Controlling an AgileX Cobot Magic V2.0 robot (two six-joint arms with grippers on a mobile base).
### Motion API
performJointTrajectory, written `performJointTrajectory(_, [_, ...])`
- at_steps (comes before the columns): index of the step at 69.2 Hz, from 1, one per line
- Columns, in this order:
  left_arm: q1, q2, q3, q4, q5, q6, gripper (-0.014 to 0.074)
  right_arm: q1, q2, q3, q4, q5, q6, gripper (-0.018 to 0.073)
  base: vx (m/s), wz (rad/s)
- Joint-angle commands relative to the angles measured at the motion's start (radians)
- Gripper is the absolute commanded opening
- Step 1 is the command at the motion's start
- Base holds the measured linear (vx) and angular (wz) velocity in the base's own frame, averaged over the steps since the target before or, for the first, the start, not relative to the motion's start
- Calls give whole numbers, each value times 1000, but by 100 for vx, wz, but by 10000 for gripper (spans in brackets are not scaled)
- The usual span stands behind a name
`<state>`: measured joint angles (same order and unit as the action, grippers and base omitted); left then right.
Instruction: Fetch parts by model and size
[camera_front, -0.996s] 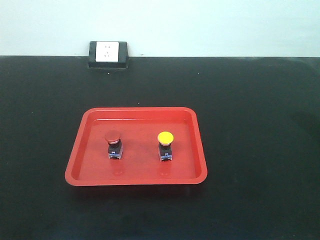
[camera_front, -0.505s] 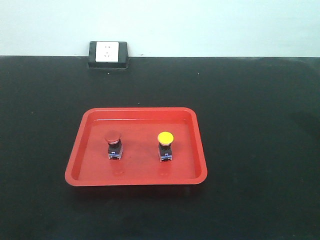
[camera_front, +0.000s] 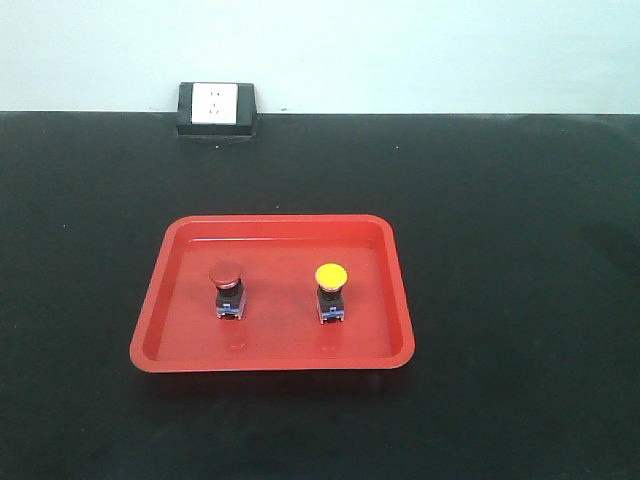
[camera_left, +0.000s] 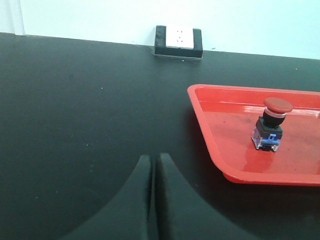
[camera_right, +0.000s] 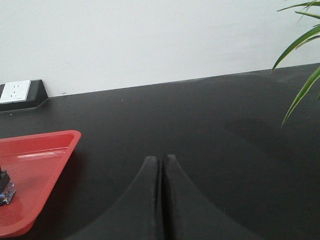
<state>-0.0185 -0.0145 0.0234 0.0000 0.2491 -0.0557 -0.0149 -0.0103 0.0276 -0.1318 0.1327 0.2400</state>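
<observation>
Nothing has changed over the last second: the front view matches the two earlier ones, with the red tray (camera_front: 272, 295) in the same spot at the middle of the tabletop (camera_front: 520, 250) and both switches where they were. So I read this as a standstill, either before the fetching starts or after the parts are already delivered; I cannot tell which.

The red switch (camera_front: 227, 289) stands upright in the tray's left half and the yellow switch (camera_front: 331, 291) upright in its right half, well apart, neither touching the tray walls. A wall socket (camera_front: 215, 107) sits at the tabletop's far edge.

My left end effector (camera_left: 152, 165) has its fingers pressed together, holding nothing, hovering over bare tabletop just off the tray's left edge, with the red switch in sight. My right end effector (camera_right: 163, 165) is likewise pressed together and empty, over bare tabletop off the tray's right edge. Plant leaves (camera_right: 300, 60) hang in at the right edge of the right wrist view.

If a pick is due, either end effector must spread first.
</observation>
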Motion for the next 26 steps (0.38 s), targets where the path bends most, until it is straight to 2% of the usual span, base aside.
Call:
performJointTrajectory(1, [1,-6,-4,-8,-75,-1,-6,-5,-18,9,-5,-71,-9,-9,0,0])
performJointTrajectory(26, [1,-6,-4,-8,-75,-1,-6,-5,-18,9,-5,-71,-9,-9,0,0])
